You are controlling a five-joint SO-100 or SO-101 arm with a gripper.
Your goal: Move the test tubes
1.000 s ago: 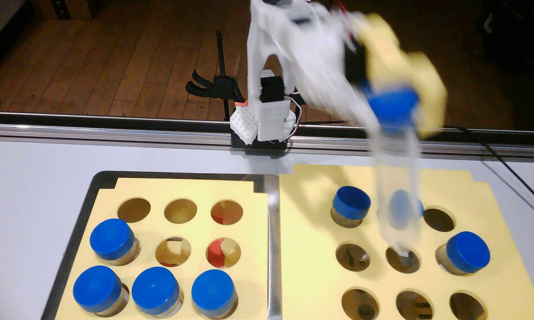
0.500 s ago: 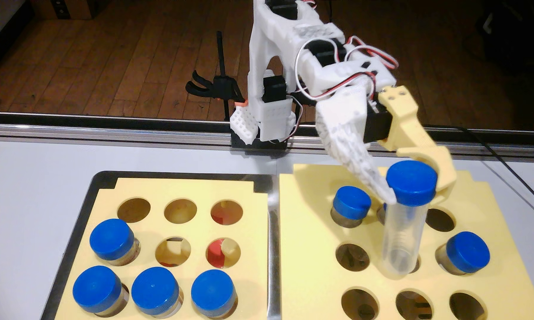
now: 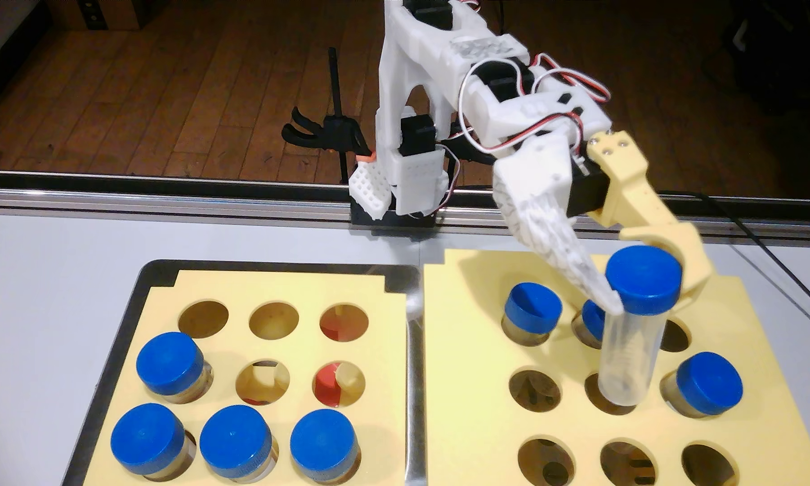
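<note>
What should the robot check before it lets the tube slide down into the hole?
1. Jaws gripping the held tube by its blue cap: ok.
2. Tube bottom at the middle hole of the right foam block: ok.
3. Tube upright: ok.
4. Hole free inside: cannot tell, the tube covers it.
5. Neighbour tube to the right apart from the held one: ok.
6. Gripper clear of the capped tube behind: cannot tell.
</note>
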